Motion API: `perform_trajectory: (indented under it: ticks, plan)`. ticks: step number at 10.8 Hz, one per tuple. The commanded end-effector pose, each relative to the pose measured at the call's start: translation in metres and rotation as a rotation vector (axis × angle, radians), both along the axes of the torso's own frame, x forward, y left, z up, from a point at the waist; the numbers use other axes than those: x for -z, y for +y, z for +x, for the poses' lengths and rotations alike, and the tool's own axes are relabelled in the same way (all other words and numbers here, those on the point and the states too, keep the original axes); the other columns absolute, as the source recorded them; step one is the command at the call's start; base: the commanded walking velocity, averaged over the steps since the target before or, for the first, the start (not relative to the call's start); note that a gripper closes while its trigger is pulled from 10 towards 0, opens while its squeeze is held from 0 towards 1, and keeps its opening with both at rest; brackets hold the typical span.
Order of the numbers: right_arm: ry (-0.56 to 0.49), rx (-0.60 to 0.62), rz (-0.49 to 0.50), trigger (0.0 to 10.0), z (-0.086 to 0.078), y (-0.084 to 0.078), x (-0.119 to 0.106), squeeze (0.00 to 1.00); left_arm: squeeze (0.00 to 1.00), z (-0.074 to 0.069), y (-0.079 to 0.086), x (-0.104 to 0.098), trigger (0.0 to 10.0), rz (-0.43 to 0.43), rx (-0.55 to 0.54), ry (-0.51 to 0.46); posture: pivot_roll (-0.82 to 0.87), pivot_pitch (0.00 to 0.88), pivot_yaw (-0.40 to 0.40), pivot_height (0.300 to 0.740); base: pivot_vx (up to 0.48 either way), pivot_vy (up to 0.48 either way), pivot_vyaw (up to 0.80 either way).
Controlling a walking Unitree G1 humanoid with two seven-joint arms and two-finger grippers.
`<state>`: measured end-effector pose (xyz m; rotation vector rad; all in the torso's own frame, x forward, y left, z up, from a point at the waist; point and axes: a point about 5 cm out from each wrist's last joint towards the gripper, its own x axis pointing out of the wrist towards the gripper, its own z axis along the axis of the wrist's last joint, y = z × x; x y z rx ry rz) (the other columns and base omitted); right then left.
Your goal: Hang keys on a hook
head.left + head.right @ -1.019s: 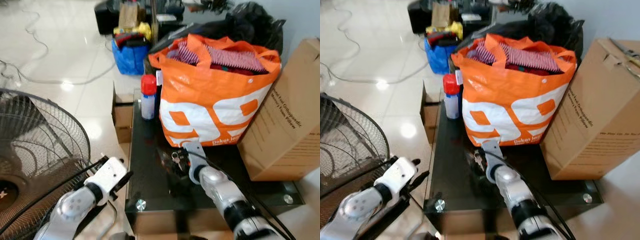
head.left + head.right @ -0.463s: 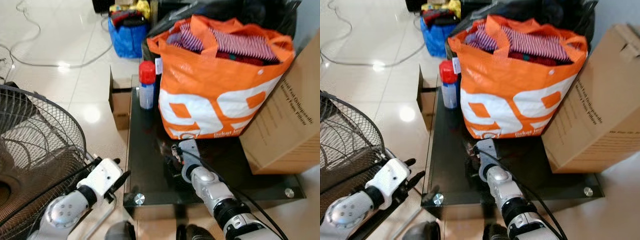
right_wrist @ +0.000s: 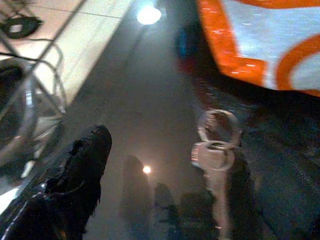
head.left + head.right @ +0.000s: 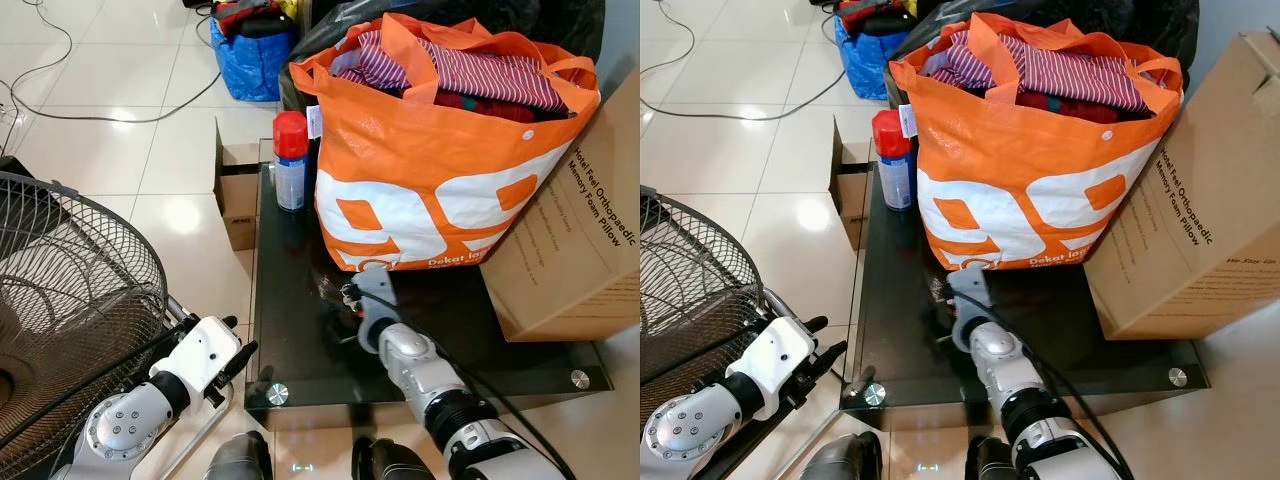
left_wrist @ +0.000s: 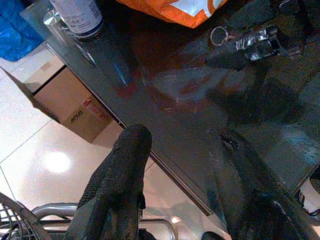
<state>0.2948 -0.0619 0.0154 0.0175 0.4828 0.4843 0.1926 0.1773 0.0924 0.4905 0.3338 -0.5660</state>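
Observation:
A small bunch of keys (image 4: 349, 294) with a silver ring (image 3: 217, 125) lies on the black glass table (image 4: 300, 330), just in front of the orange bag. My right gripper (image 4: 362, 312) is low over the table beside the keys and open; in the right wrist view one finger (image 3: 80, 165) stands well left of the keys and a key (image 3: 216, 170) lies close to the other finger. My left gripper (image 4: 235, 347) hangs open off the table's left edge. The left wrist view has the keys (image 5: 252, 41) across the glass. No hook can be seen.
A full orange shopping bag (image 4: 440, 150) and a large cardboard box (image 4: 585, 240) crowd the back and right of the table. A red-capped spray can (image 4: 291, 160) stands at the back left corner. A floor fan (image 4: 70, 300), a small carton (image 4: 236, 200) and a blue bag (image 4: 250, 60) stand on the tiled floor.
The head camera has tilted down and closed in, so the whole scene has shifted. My right gripper stays by the keys on the glass. The left arm has hardly moved.

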Motion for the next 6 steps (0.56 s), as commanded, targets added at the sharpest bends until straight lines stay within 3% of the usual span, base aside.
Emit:
perform_trajectory:
  ticks: [1, 2, 6]
  plan:
    - [0.007, -0.041, -0.001, 10.0, -0.0053, 0.0017, 0.0040, 0.00, 0.00, -0.0010, 0.0003, -0.0024, 10.0, -0.005, -0.001, 0.001, 0.08, 0.209, -0.034, 0.740, 0.000, 0.000, 0.00]
    - [0.019, -0.096, -0.001, 10.0, -0.0084, 0.0063, 0.0050, 0.00, 0.00, -0.0011, -0.0006, -0.0022, 10.0, -0.005, 0.002, 0.002, 0.08, 0.208, -0.033, 0.740, 0.000, 0.000, 0.00]
    - [0.028, -0.090, -0.034, 10.0, -0.0097, 0.0044, 0.0089, 0.00, 0.00, -0.0008, -0.0018, -0.0030, 10.0, -0.001, 0.010, 0.005, 0.08, 0.209, -0.027, 0.740, 0.000, 0.000, 0.00]
